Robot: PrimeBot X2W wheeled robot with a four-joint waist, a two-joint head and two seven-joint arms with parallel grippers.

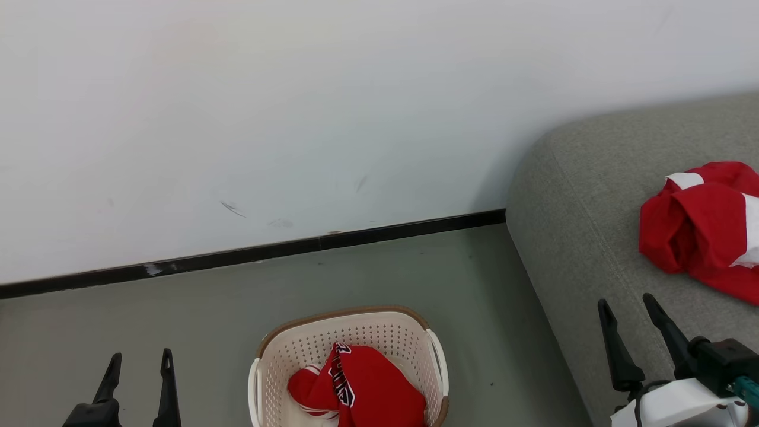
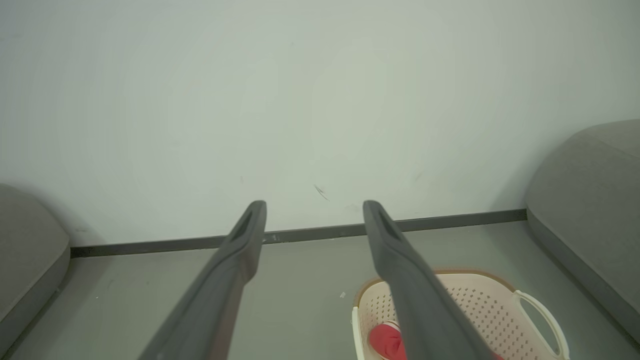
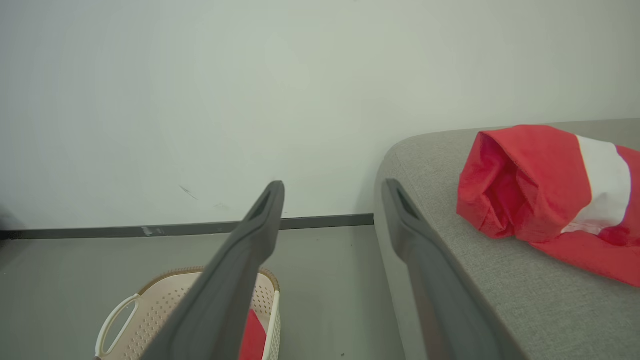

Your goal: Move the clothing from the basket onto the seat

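A cream basket (image 1: 356,335) with a brown rim stands on the floor at the bottom middle of the head view. One red piece of clothing (image 1: 364,388) with black-and-white lettering lies crumpled inside it. A second red garment (image 1: 702,228) with white stripes lies on the grey seat (image 1: 584,237) at the right. My left gripper (image 1: 140,360) hangs open and empty left of the basket. My right gripper (image 1: 627,303) is open and empty over the seat's front edge, below-left of the garment there. The wrist views show the basket (image 2: 490,300) (image 3: 150,305) and the garment on the seat (image 3: 545,190).
A pale wall with a dark skirting board (image 1: 249,255) runs behind the basket. Grey floor (image 1: 178,314) spreads around the basket up to the seat's side. Another grey cushion (image 2: 27,260) sits at the far left in the left wrist view.
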